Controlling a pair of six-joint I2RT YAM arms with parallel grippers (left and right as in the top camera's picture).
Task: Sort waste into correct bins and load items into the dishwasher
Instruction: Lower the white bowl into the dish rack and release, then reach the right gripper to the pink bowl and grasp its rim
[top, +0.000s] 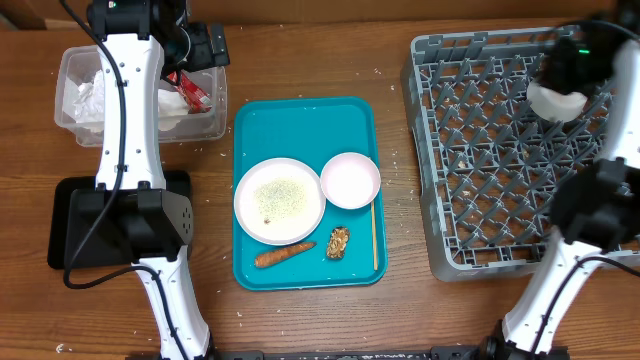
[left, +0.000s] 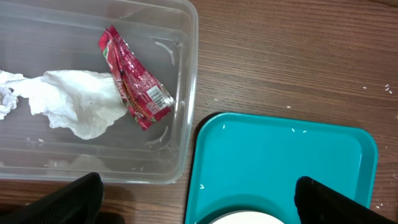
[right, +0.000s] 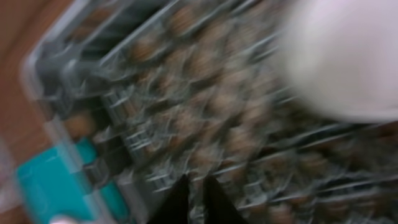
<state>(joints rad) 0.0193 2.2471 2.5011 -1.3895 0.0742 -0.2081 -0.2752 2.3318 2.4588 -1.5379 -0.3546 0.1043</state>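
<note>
My left gripper (top: 212, 48) (left: 199, 205) is open and empty, above the right edge of the clear tub (top: 70, 60) (left: 183, 93). The tub holds the red-and-white wrapper (top: 190, 92) (left: 134, 78) and white napkins (top: 90, 100) (left: 74, 99). On the teal tray (top: 305, 120) (left: 280, 155) are a white plate (top: 280, 200) (left: 242, 218) with rice grains (top: 275, 195), a white bowl (top: 350, 180), a carrot piece (top: 285, 255), a brown lump (top: 338, 242) and chopsticks (top: 375, 235). My right gripper (top: 570, 65) (right: 196, 199) is shut and empty over the grey dish rack (top: 480, 150) (right: 155, 93), with the white cup (top: 558, 98) (right: 348, 56) in the rack, apart from the fingers.
The black tray (top: 70, 220) lies at the left, partly under my left arm. Stray rice grains are scattered on the wooden table (top: 400, 320). The right wrist view is blurred.
</note>
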